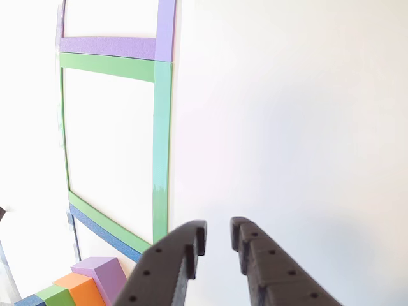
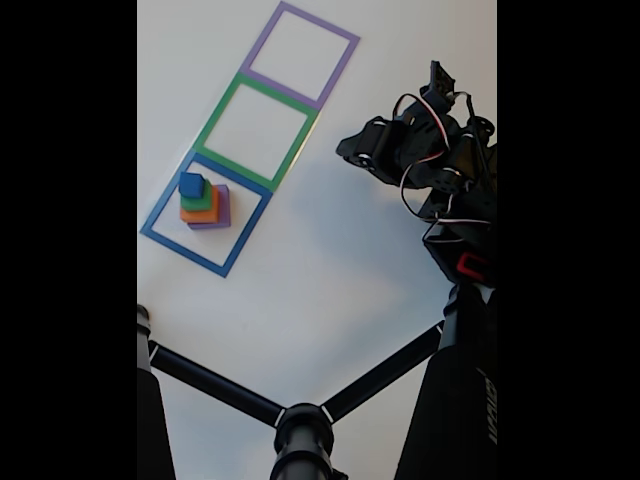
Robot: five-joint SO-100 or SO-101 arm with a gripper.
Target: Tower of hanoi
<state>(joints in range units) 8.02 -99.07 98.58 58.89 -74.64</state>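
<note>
The tower of hanoi [image 2: 203, 201] stands stacked inside the blue square outline [image 2: 160, 212] at the left of the fixed view. Its blue cube [image 2: 191, 184] is on top, then green [image 2: 203, 200], orange [image 2: 196, 214] and purple [image 2: 222, 210] at the bottom. The other view catches the stack at its bottom-left corner: purple [image 1: 102, 271], orange [image 1: 81, 288], green [image 1: 56, 294]. My gripper [image 1: 218, 234] hangs over bare white table to the right of the stack. Its dark fingers [image 1: 191, 245] stand a little apart with nothing between them. The arm [image 2: 410, 150] sits at the right, well away from the stack.
A green square outline [image 2: 218, 112] and a purple square outline [image 2: 262, 45] lie in a row beyond the blue one, both with nothing in them. A black stand with angled rods [image 2: 300, 430] crosses the bottom of the fixed view. White table spreads right of the outlines.
</note>
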